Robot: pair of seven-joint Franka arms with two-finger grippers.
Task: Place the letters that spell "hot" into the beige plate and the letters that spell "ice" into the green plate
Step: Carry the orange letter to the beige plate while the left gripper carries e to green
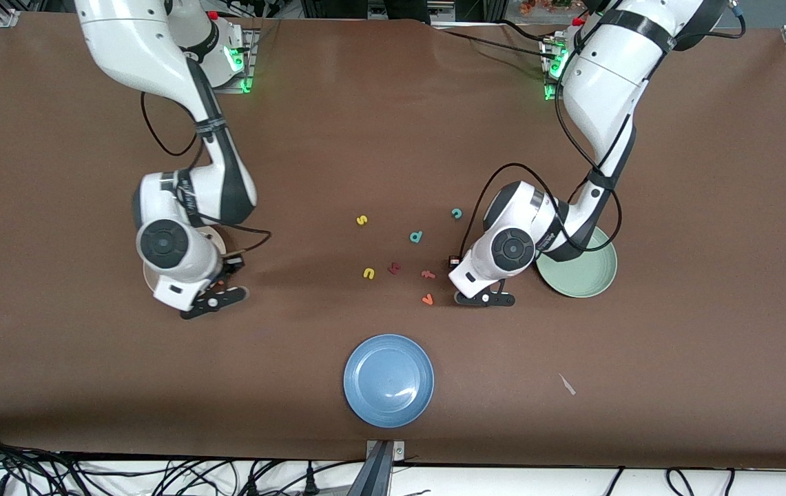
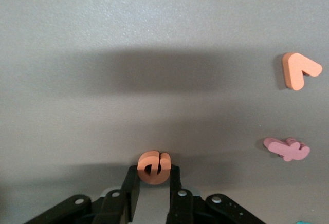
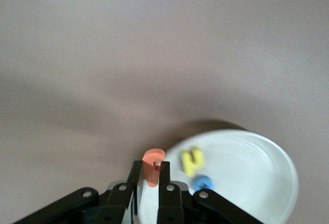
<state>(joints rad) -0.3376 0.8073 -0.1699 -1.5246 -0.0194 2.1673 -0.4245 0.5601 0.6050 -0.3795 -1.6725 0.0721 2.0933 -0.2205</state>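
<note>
While both arms work low over the matte brown table (image 1: 393, 124), the left gripper (image 2: 153, 183) has its black fingers pinched on a small orange foam "e" (image 2: 153, 167), standing on edge w/ its rounded top showing between the tips; it sits just beside the round, shallow pale mint-green plate (image 1: 589, 275), on the side toward the loose letters. Right gripper (image 3: 149, 180) is closed on a flat orange foam letter (image 3: 152, 166), prob. the "t", over the rim of the smooth cream-beige plate (image 3: 257, 183); in that plate lie a chunky yellow foam "h" (image 3: 190, 161) and a blue ring-shaped "o" (image 3: 202, 183), close together. Near the table's middle: a teal foam "c" (image 1: 457, 213), a teal "d" (image 1: 416, 237), a yellow "s" (image 1: 362, 220), a yellow arch-shaped letter (image 1: 368, 273), a dark red chunky letter (image 1: 394, 268), a pinkish "f"-like letter (image 2: 287, 149) and an orange angular piece (image 2: 299, 70). A glossy round blue plate (image 1: 388, 380) lies nearest the front camera.
</note>
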